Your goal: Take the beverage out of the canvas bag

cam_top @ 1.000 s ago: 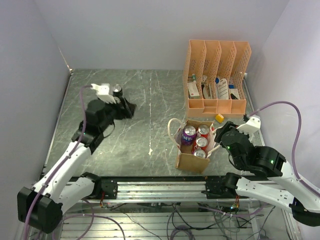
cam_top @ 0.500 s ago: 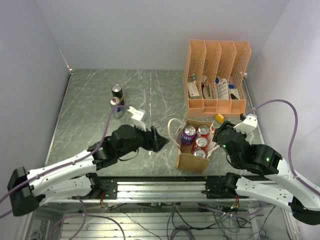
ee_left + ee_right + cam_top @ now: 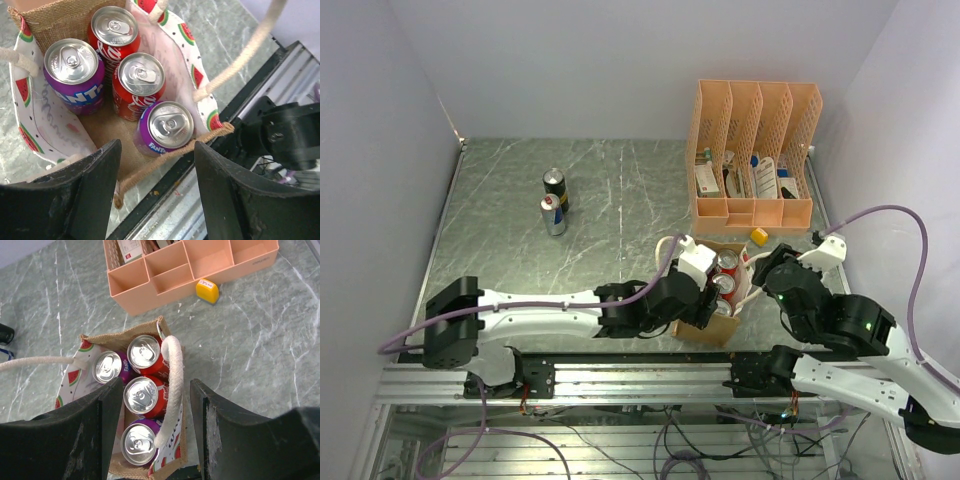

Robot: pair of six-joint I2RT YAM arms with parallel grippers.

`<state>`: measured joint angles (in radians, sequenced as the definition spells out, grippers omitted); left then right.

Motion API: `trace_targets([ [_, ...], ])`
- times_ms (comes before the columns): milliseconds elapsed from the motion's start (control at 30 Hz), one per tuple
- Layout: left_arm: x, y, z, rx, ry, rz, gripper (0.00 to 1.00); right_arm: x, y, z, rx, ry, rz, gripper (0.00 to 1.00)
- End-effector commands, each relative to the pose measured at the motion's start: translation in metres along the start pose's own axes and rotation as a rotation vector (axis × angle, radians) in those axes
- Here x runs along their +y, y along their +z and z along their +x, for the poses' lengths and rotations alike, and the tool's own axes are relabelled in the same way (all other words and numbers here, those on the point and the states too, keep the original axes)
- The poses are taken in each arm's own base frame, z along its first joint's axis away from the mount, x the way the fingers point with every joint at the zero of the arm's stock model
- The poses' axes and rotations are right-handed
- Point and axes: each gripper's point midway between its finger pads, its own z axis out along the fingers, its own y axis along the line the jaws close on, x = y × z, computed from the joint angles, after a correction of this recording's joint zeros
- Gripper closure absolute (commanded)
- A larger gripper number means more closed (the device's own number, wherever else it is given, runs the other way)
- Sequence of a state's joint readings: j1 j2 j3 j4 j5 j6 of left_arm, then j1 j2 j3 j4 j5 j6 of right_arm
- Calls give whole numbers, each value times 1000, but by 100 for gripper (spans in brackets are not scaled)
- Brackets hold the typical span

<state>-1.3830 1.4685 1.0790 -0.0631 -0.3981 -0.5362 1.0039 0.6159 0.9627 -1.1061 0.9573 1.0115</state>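
The tan canvas bag (image 3: 703, 326) with white rope handles stands near the front edge and holds several upright cans. In the left wrist view, two purple Fanta cans (image 3: 167, 127) and two red cans (image 3: 138, 80) stand inside the bag (image 3: 65, 17). My left gripper (image 3: 710, 298) hovers open and empty over the bag's near end, with its jaws on either side of the nearest Fanta can (image 3: 156, 150). My right gripper (image 3: 760, 272) is open above the bag's right side (image 3: 156, 385), over a rope handle (image 3: 172, 382) and a red can (image 3: 142, 396).
A peach perforated file organizer (image 3: 755, 150) with small items stands behind the bag. A small yellow object (image 3: 759, 236) lies in front of it. A black can (image 3: 554, 182) and a silver-blue can (image 3: 553, 214) stand at the far left. The metal rail (image 3: 640, 375) runs along the front.
My left arm has swung from the two cans at the far left across to the bag and now hovers over it. The right arm has barely moved.
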Motion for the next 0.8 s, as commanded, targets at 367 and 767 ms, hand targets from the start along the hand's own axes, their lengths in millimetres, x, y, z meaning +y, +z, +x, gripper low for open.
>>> trace_targets([
  [367,-22,38,29,140,81,22,17,-4,-3,-7,-31,35,0,44],
  [767,-33,27,85,261,158,4,5,-3,-1,-6,-27,20,7,44],
])
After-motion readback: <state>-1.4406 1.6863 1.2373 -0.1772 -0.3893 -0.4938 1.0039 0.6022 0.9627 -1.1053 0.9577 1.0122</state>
